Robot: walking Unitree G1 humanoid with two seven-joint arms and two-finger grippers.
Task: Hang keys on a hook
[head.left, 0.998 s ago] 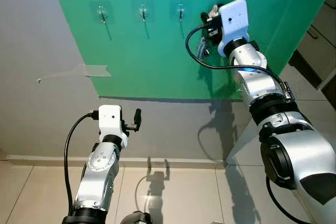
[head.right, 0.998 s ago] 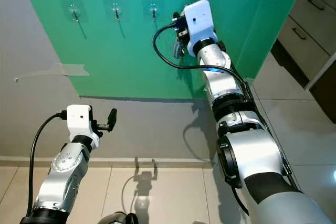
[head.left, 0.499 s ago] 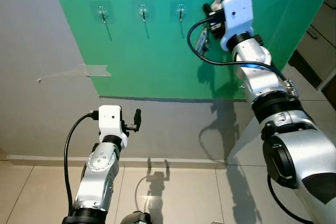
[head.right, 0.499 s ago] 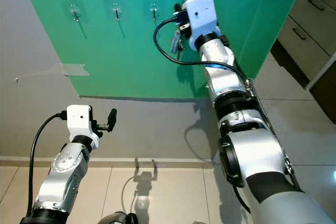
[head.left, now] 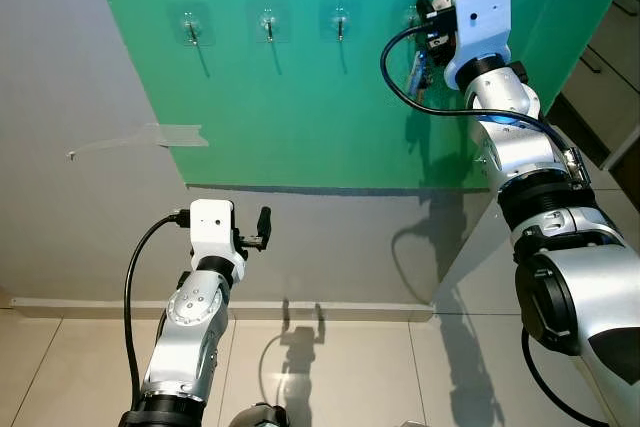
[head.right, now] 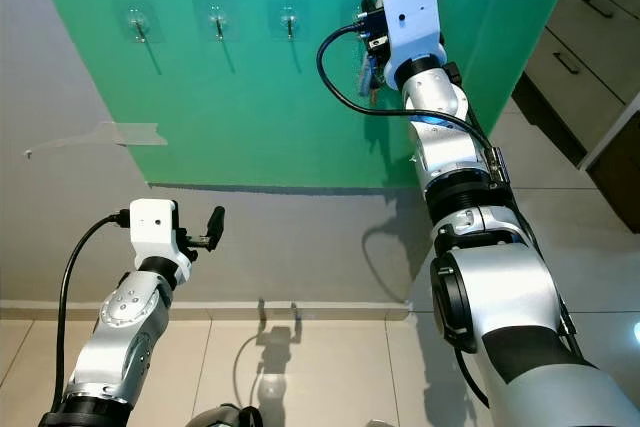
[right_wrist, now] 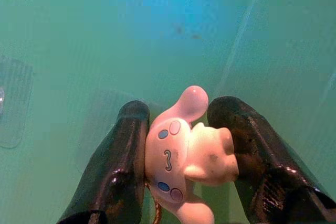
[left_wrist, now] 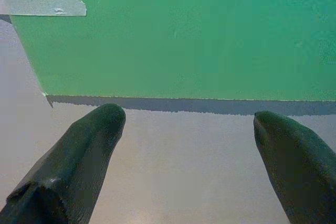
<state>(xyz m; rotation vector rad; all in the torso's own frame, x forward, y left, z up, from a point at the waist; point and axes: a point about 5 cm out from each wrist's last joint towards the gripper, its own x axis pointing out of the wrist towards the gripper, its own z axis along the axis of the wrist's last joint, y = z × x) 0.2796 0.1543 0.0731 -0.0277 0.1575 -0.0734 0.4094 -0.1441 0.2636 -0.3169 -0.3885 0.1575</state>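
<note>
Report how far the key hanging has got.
Done: the right tool has clamped the pink figure keychain and raised it to the green panel, by the fourth hook from the robot's left. In hand: lining it up there. Left: hooking and letting go; nothing hangs on the other hooks. The left tool idles open.

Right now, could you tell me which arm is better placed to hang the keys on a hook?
The right. The right gripper is raised against the green panel beside the hooks, shut on the pink keychain figure. The left gripper is open and low.
</note>
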